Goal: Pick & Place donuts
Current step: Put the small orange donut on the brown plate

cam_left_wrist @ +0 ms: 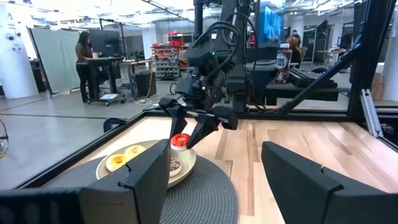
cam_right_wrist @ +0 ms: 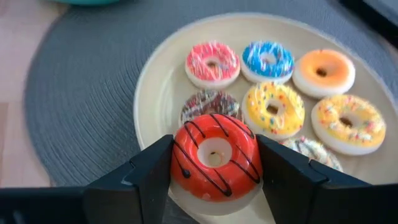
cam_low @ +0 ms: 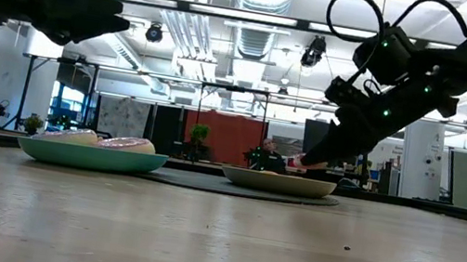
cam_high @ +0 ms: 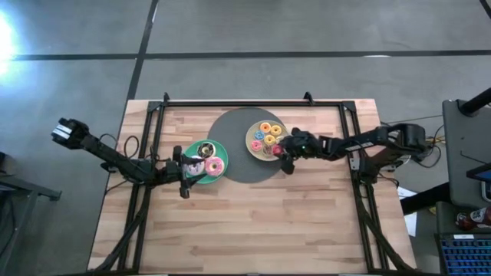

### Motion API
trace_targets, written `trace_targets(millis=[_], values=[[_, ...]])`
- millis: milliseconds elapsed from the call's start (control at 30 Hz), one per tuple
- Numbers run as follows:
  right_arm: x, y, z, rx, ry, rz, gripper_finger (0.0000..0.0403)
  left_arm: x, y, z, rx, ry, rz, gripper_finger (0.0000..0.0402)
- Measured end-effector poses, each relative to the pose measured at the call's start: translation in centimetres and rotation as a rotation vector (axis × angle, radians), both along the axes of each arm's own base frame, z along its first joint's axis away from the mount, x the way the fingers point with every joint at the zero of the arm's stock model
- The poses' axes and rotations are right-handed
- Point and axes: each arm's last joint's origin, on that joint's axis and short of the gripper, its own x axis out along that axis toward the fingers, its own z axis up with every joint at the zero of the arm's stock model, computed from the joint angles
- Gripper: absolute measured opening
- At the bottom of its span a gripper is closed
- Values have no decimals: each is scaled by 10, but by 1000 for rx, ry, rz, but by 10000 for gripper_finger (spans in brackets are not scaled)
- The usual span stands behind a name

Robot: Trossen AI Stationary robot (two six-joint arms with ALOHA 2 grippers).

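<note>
A pale-yellow plate [cam_high: 252, 132] holds several tiny donuts [cam_right_wrist: 273, 109] iced pink, blue, orange, yellow and brown. My right gripper [cam_right_wrist: 214, 155] reaches in from the table's right and is shut on a red donut [cam_high: 276, 151] over that plate's near edge. A teal plate [cam_high: 221, 149] carries three larger donuts: pink [cam_high: 215, 165], brown [cam_high: 205, 148] and white [cam_high: 193, 165]. My left gripper [cam_left_wrist: 216, 155] is open and hovers at the teal plate's near-left side, touching nothing. My right gripper pinches the red donut with dark stripes between its two fingers, which sit on opposite sides of its outer rim [cam_right_wrist: 181, 158]. The fingers [cam_low: 319, 154] slant down from the table's right. The donut lies flat, hole upward, just above the pale plate [cam_low: 277, 183].
Both plates sit on or beside a round dark grey mat [cam_high: 238, 170] in the middle of the wooden table [cam_high: 253, 230]. A black frame [cam_high: 253, 103] runs along the far edge and down both sides. Bare wood lies toward the near edge. People stand in the room beyond.
</note>
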Motion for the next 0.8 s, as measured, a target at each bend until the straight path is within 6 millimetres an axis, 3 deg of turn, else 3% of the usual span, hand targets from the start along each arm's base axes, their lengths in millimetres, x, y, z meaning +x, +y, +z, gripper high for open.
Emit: trace_targets(millis=[800], values=[[0, -11, -17, 7, 61, -92, 208, 0, 0, 0, -12, -6, -1, 227]])
